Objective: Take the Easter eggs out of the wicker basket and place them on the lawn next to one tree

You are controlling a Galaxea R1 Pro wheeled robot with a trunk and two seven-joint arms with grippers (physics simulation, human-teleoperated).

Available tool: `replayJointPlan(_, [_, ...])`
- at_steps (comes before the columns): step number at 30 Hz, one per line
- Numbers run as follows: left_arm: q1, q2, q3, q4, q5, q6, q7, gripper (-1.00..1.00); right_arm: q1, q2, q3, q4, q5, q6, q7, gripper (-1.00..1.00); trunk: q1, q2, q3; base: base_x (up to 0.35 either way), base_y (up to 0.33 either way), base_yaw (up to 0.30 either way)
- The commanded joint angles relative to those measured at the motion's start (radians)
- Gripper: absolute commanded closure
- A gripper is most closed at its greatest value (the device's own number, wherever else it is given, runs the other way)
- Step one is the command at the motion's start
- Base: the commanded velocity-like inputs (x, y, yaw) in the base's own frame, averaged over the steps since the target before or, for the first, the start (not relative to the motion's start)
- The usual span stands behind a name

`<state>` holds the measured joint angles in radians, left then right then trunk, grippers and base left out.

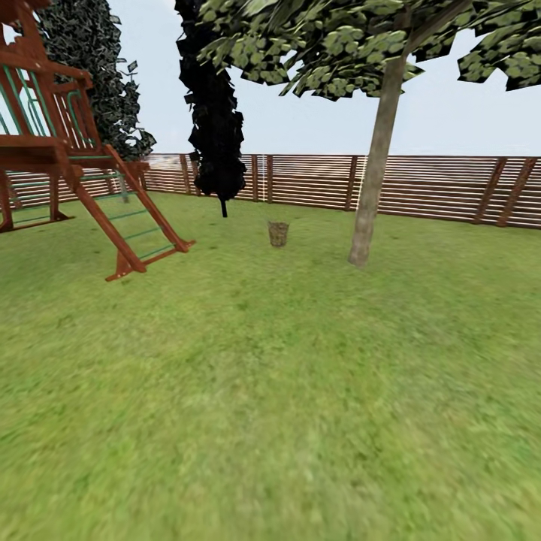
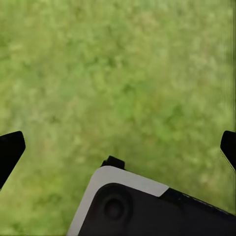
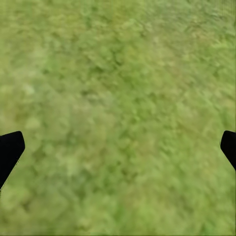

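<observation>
1. Grass of the lawn lies nearest, bare and mottled green across the whole foreground of the head view
2. Both wrist views look down at that grass: the left gripper has its two dark fingertips wide apart at opposite edges of its picture, nothing between them, with a grey-and-black part of the robot below; the right gripper is spread just the same and holds nothing
3. Going left to right across the far ground: one red-brown play tower with its slanted ladder, one narrow dark cypress, one wicker basket, one pale-trunked tree, and the slatted fence behind them all
4. Standing upright on the grass, the basket is well away from the robot, almost straight ahead and just right of centre, between the cypress and the tree and near the tree's foot
5. From here its contents are too small to make out, so no eggs can be counted
6. My judgement: the coming move is a drive straight ahead, and with the basket so near centre neither arm is clearly the closer one
</observation>
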<state>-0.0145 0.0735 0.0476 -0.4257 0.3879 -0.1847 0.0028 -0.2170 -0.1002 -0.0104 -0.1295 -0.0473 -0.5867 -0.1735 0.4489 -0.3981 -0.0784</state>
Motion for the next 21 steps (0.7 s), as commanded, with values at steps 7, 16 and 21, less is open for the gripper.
replayJointPlan(7, [-0.001,0.000,-0.001,0.000,0.008,-0.002,0.000,-1.00,-0.001,0.000,0.000,0.001,-0.005,-0.004,0.002,-1.00,0.001,-0.002,-0.002,0.330,0.000,0.000])
replayJointPlan(16, [-0.001,0.000,-0.001,-0.001,0.009,-0.002,0.000,-1.00,-0.001,-0.001,0.000,0.001,-0.005,-0.004,0.002,-1.00,0.001,-0.002,0.000,0.332,0.059,-0.050])
replayJointPlan(21, [-0.001,0.000,0.000,0.000,0.009,-0.001,0.000,-1.00,-0.001,0.000,0.000,0.001,-0.005,-0.004,0.002,-1.00,0.001,-0.002,0.001,0.333,0.093,-0.015])
